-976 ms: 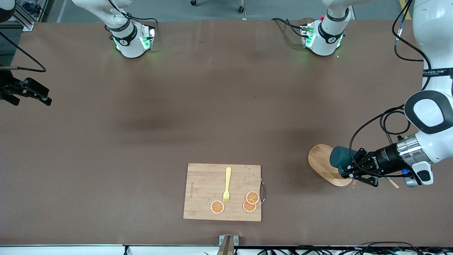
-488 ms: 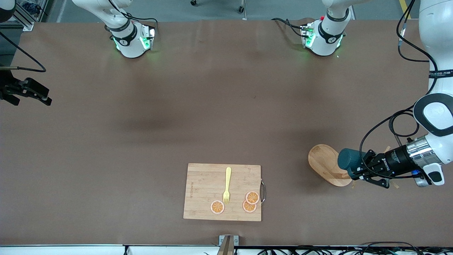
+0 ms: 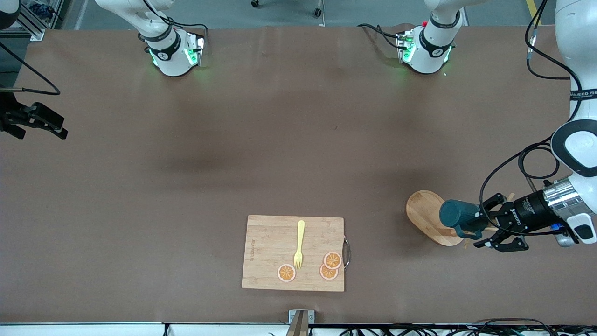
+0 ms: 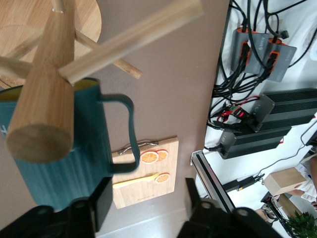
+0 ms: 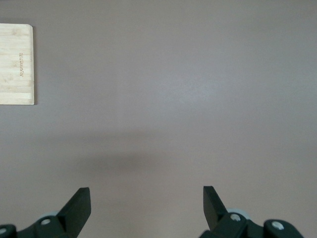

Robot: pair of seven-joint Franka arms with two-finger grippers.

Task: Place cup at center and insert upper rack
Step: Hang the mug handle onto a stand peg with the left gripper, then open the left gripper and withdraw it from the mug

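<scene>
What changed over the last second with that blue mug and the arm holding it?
The left gripper opened and let go of the cup, drawing back toward the left arm's end of the table; the cup now hangs on the upper rack. The cutting board, fork and waiting right gripper stayed put.

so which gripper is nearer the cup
Left. The left gripper is right beside the cup, jaws open, at the mug tree. The right gripper waits at the right arm's table end.
</scene>
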